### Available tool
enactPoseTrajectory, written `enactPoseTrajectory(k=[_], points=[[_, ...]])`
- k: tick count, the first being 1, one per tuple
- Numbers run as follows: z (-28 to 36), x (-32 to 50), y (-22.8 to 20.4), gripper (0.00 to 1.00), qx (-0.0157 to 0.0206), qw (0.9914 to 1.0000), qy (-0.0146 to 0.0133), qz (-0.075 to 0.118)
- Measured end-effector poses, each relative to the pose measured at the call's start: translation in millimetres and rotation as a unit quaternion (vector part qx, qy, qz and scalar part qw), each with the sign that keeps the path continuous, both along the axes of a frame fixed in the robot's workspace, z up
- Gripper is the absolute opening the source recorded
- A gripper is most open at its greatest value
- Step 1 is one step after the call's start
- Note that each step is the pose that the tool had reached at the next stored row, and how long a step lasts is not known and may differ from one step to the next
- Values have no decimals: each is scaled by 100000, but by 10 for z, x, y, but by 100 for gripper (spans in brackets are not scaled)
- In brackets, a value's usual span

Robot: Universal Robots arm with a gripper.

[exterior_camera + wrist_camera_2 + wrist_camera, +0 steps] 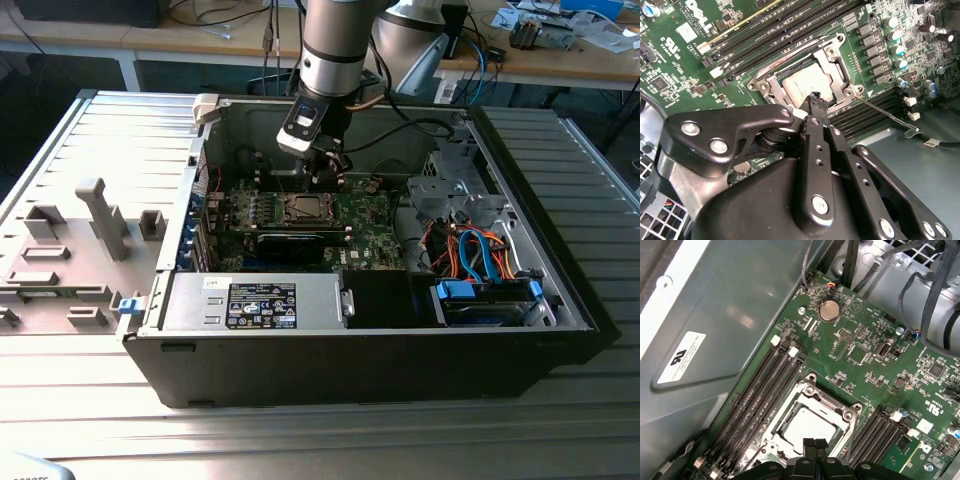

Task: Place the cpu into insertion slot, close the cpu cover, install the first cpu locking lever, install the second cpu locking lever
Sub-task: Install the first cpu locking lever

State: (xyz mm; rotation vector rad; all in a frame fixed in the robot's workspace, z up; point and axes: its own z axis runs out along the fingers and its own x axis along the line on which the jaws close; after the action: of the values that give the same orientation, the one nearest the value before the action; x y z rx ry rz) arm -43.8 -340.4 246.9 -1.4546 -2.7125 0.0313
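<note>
The cpu [807, 82] [804, 426] lies flat in the insertion slot [303, 208] on the green motherboard [365, 225], its silver-grey top showing through a window. The cpu cover [838, 64] [829, 402] is down over it, framing the chip. A thin wire locking lever [887, 114] sticks out sideways from one corner of the socket, raised off the board. My gripper [815, 97] [815, 443] [323, 178] hangs just above the socket's edge, fingers together with nothing between them, their tip right at the rim of the cpu.
The motherboard sits deep inside an open black computer case [560, 300]. Long black memory slots [775, 30] [757, 402] flank the socket. A black card [290, 243], a power supply [255, 300] and a drive bay with blue and orange cables [485, 280] crowd the near side.
</note>
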Motion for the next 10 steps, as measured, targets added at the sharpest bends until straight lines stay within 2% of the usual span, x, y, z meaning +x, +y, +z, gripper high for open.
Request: enactPoseTrajectory(k=[10], points=[[0,0,0,11,10,99965,-1,2656]])
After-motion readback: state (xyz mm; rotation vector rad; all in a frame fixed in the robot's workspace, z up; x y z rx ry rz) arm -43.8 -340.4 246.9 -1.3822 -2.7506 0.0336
